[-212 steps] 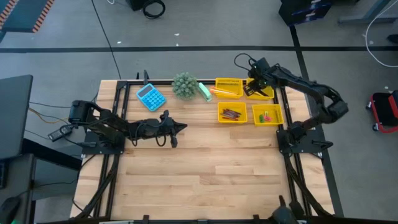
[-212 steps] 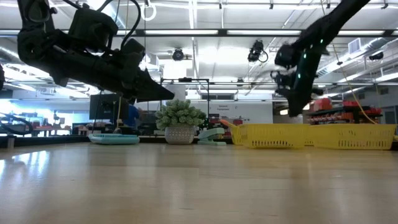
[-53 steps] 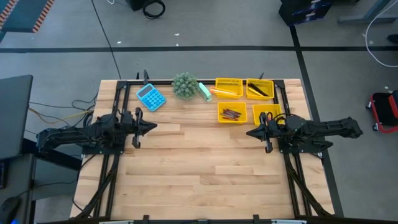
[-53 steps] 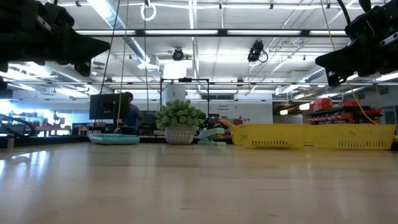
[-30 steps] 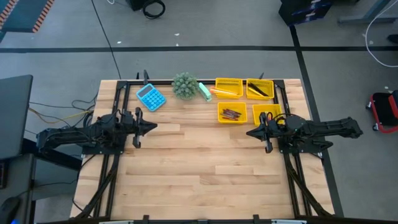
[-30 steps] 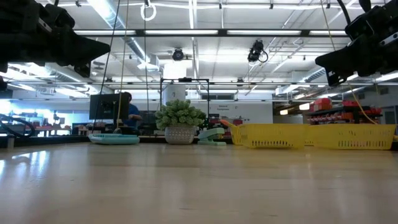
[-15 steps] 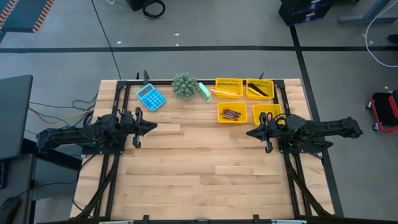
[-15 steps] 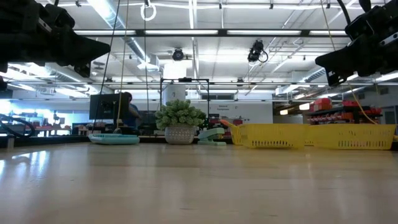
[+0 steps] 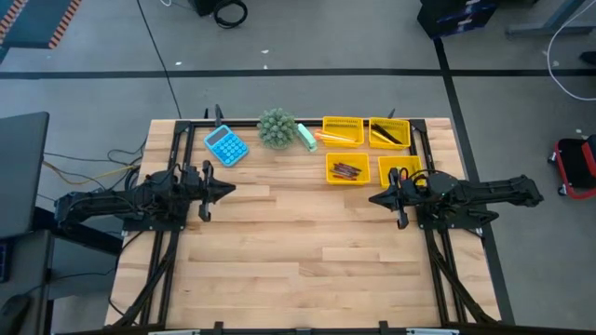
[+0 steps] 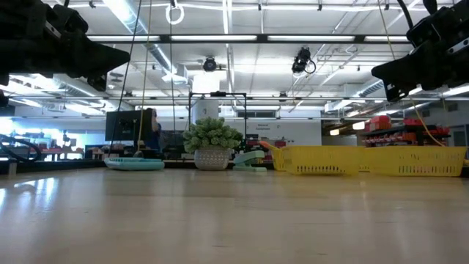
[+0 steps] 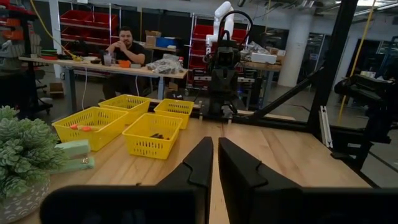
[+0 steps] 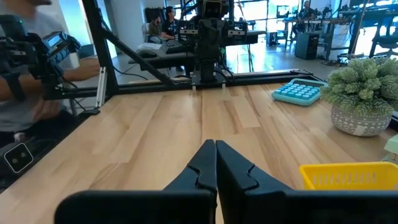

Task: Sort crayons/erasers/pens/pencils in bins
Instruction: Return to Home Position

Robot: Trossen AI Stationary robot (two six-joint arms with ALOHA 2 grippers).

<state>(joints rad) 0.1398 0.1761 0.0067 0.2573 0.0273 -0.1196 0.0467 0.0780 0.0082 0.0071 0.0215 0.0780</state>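
Note:
Four yellow bins stand at the table's far right. The far-left bin [image 9: 342, 131] holds orange pencils, the far-right bin [image 9: 389, 134] dark pens, the near-left bin [image 9: 347, 169] reddish crayons, and the near-right bin [image 9: 400, 171] small erasers. My left gripper [image 9: 231, 189] is shut and empty above the table's left side, pointing right; it also shows in its own wrist view [image 11: 215, 158]. My right gripper [image 9: 372, 198] is shut and empty just near of the bins, pointing left; it also shows in its wrist view [image 12: 216, 158]. In the low view both hang well above the tabletop.
A blue calculator [image 9: 226, 145], a potted plant [image 9: 277, 127] and a pale green object [image 9: 307, 138] stand along the far edge, left of the bins. Bare wood [image 9: 298, 251] fills the middle and near half of the table. People sit beyond the table [image 11: 124, 46].

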